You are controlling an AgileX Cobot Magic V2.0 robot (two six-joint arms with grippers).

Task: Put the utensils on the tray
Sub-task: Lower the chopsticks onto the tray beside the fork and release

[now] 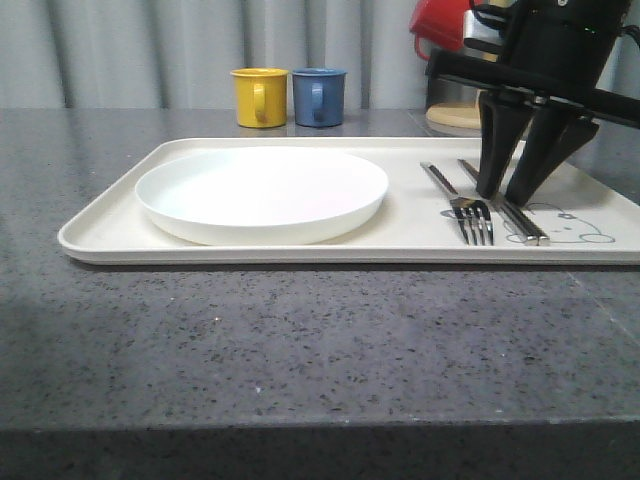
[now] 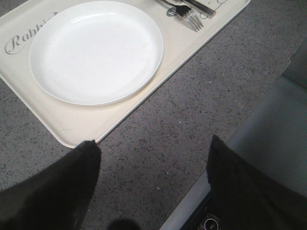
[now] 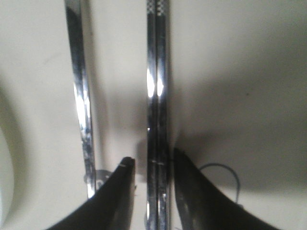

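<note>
**Right end effector straddles the chopsticks on the tray**

The cream tray [image 1: 110, 215] lies on the dark speckled surface [image 1: 300, 340]. On its left part sits the round white plate [image 1: 262, 193]. On the right part lie the fork [image 1: 470, 215] and, just beside it on the right, the pair of flat chopsticks [image 1: 520, 220], both along the same direction, with the fork prongs toward the camera.

The right end effector [image 1: 512, 190] stands over the chopsticks, its two black fingers pointing down to the tray. In the right wrist view the fingers [image 3: 120, 191] are a little apart, one on each side of the chopsticks [image 3: 157, 96]; they seem very near to the metal, but I cannot tell if they touch it. The fork handle [image 3: 81, 96] runs beside, outside the fingers.

The left end effector [image 2: 153, 163] hangs above the bare surface, near the corner of the tray, and its fingers are wide apart with nothing between them.

Behind the tray stand a yellow mug [image 1: 260, 97] and a blue mug [image 1: 319, 96], side by side. A red mug [image 1: 440, 25] is at the back right, partly hidden by the arm.
</note>
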